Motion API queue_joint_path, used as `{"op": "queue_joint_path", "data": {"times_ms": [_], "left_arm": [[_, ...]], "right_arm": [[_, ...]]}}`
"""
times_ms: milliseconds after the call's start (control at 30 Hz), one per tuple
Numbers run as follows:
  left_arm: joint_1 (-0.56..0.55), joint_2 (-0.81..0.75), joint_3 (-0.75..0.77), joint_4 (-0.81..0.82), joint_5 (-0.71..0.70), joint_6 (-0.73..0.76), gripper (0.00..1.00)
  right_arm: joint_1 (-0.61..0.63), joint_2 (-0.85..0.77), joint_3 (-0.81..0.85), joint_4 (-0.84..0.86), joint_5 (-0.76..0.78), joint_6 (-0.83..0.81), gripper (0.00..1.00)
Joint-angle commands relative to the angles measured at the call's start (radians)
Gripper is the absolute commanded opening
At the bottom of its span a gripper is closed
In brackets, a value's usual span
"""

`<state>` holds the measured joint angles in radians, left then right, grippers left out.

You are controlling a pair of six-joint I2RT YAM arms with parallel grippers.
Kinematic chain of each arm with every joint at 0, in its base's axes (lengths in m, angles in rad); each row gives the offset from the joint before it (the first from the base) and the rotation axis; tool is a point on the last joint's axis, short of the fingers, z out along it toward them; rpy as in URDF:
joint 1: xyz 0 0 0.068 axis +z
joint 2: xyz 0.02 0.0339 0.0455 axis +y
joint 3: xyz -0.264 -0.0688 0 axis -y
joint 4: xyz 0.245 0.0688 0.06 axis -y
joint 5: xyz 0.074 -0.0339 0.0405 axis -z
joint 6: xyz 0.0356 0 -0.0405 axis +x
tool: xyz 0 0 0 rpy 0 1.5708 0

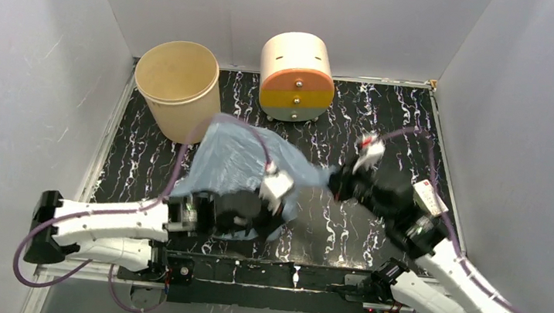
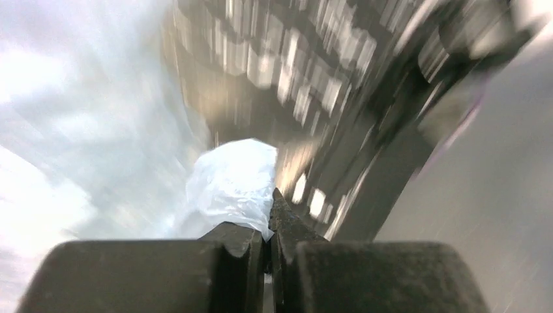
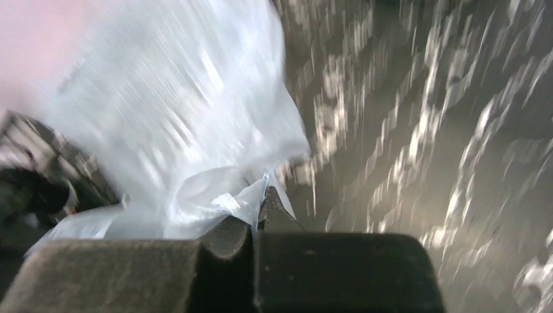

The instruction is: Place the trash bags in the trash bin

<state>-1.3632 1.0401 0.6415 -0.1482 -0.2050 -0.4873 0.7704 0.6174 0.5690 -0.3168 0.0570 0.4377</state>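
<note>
Both wrist views are motion-blurred: the surface (image 3: pixel 424 130) is streaks, the bag (image 3: pixel 182 117) a pale smear. From above, bag folds hide the tips of the left gripper (image 2: pixel 272 205).

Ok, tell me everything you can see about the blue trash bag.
The trash bag is thin, translucent pale-blue film, crinkled and floppy. It hangs stretched between the two arms, near the beige trash bin, not in it. The left hand is shut on one bunched edge, the right hand on another. Both wrist views are blurred, so no lettering shows.
</note>
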Motion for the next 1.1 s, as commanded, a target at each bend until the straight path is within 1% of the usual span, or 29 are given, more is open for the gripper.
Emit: {"op": "queue_joint_path", "data": {"times_ms": [0, 33, 67, 100, 133, 167, 200, 233, 267, 300, 333, 367, 400, 433, 467, 500, 533, 567, 600, 633, 667, 733, 800, 867, 900, 933, 967, 1000, 1067], "left_arm": [[0.045, 0.063, 0.705, -0.163, -0.284, 0.455, 0.00], [0.047, 0.105, 0.862, -0.192, -0.292, 0.554, 0.00], [0.047, 0.139, 1.030, -0.226, -0.272, 0.618, 0.00], [0.047, 0.162, 1.165, -0.249, -0.229, 0.657, 0.00], [0.047, 0.160, 1.251, -0.254, -0.158, 0.679, 0.00], [0.047, 0.137, 1.276, -0.242, -0.081, 0.694, 0.00], [0.048, 0.091, 1.245, -0.213, -0.023, 0.703, 0.00], [0.047, 0.037, 1.155, -0.175, -0.011, 0.700, 0.00], [0.047, -0.029, 1.033, -0.145, -0.042, 0.681, 0.00], [0.047, -0.090, 0.841, -0.116, -0.091, 0.650, 0.00], [0.047, -0.140, 0.674, -0.101, -0.149, 0.582, 0.00], [0.047, -0.177, 0.508, -0.085, -0.182, 0.491, 0.00], [0.047, -0.188, 0.355, -0.079, -0.196, 0.395, 0.00], [0.047, -0.166, 0.213, -0.077, -0.192, 0.283, 0.00], [0.047, -0.125, 0.104, -0.050, -0.159, 0.183, 0.00], [0.046, -0.083, 0.009, 0.009, -0.101, 0.098, 0.00], [0.046, -0.040, -0.044, 0.052, -0.071, 0.035, 0.00], [0.045, -0.015, -0.062, 0.082, -0.060, 0.002, 0.00], [0.044, -0.008, -0.045, 0.085, -0.069, 0.006, 0.00], [0.045, -0.013, -0.003, 0.067, -0.102, 0.047, 0.00], [0.045, -0.022, 0.061, 0.044, -0.147, 0.094, 0.00], [0.053, -0.023, 0.212, -0.006, -0.229, 0.215, 0.00], [0.087, 0.013, 0.419, -0.090, -0.263, 0.328, 0.00], [0.109, 0.072, 0.685, -0.200, -0.291, 0.407, 0.00], [0.110, 0.094, 0.825, -0.243, -0.296, 0.441, 0.00], [0.110, 0.101, 0.892, -0.261, -0.294, 0.467, 0.00], [0.110, 0.092, 0.909, -0.257, -0.293, 0.480, 0.00], [0.110, 0.072, 0.888, -0.238, -0.301, 0.482, 0.00], [0.111, 0.013, 0.770, -0.212, -0.347, 0.461, 0.00]], "right_arm": [[-0.001, 0.210, 0.560, 0.273, 0.054, -0.341, 0.00], [0.000, 0.268, 0.745, 0.243, 0.010, -0.389, 0.00], [0.000, 0.303, 0.852, 0.231, -0.016, -0.426, 0.00], [0.000, 0.316, 0.916, 0.249, -0.068, -0.448, 0.00], [0.000, 0.299, 0.921, 0.293, -0.144, -0.468, 0.00], [0.000, 0.260, 0.872, 0.371, -0.176, -0.473, 0.00], [0.000, 0.203, 0.791, 0.440, -0.175, -0.474, 0.00], [0.000, 0.142, 0.690, 0.486, -0.144, -0.467, 0.00], [0.000, 0.075, 0.571, 0.503, -0.059, -0.450, 0.00], [0.000, -0.006, 0.460, 0.484, 0.053, -0.404, 0.00], [0.000, -0.055, 0.334, 0.433, 0.161, -0.333, 0.00], [0.000, -0.093, 0.216, 0.359, 0.264, -0.237, 0.00], [-0.001, -0.114, 0.117, 0.252, 0.336, -0.110, 0.00], [-0.001, -0.123, 0.036, 0.079, 0.391, 0.052, 0.00], [-0.001, -0.130, -0.026, 0.029, 0.397, 0.172, 0.00], [0.000, -0.142, -0.080, 0.000, 0.371, 0.255, 0.00], [-0.001, -0.160, -0.108, 0.004, 0.342, 0.303, 0.00], [-0.002, -0.176, -0.126, 0.078, 0.313, 0.306, 0.00], [-0.002, -0.187, -0.136, 0.152, 0.292, 0.265, 0.00], [-0.002, -0.183, -0.109, 0.212, 0.292, 0.219, 0.00], [-0.002, -0.165, -0.064, 0.251, 0.301, 0.161, 0.00], [-0.002, -0.077, 0.081, 0.277, 0.318, 0.034, 0.00], [-0.002, 0.036, 0.290, 0.267, 0.282, -0.123, 0.00], [-0.002, 0.136, 0.513, 0.210, 0.187, -0.249, 0.00], [-0.001, 0.169, 0.593, 0.188, 0.136, -0.298, 0.00], [-0.001, 0.188, 0.647, 0.178, 0.096, -0.319, 0.00], [-0.002, 0.188, 0.659, 0.179, 0.089, -0.317, 0.00], [-0.002, 0.176, 0.635, 0.187, 0.111, -0.306, 0.00], [-0.002, 0.112, 0.497, 0.210, 0.229, -0.251, 0.00]]}}
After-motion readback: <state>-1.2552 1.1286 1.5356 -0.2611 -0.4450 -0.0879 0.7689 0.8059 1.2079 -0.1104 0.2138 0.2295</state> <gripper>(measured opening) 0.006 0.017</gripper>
